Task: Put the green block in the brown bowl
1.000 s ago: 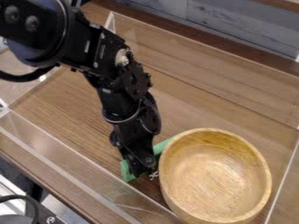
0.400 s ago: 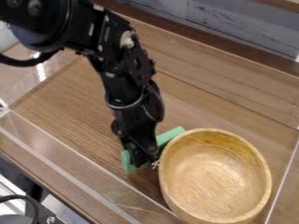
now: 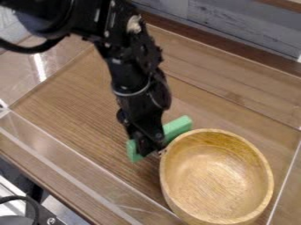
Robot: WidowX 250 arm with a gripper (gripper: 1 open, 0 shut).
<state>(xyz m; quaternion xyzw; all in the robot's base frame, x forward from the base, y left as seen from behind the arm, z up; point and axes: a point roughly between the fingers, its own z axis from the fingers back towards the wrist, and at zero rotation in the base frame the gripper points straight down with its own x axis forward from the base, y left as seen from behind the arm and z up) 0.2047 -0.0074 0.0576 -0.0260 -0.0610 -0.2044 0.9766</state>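
Green block (image 3: 173, 131) pinched in hand (image 3: 150, 146) just beside brown bowl (image 3: 219, 176) rim

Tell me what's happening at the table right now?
A black robot arm has its end effector pointing down and shut on the green block, right beside the rim of the brown bowl. The block isn't in the bowl yet; it sits at the bowl's left edge above the wooden table. The bowl is empty.

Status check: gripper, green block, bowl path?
Gripper shut on green block. Block beside brown bowl, not in. Bowl empty, path clear.
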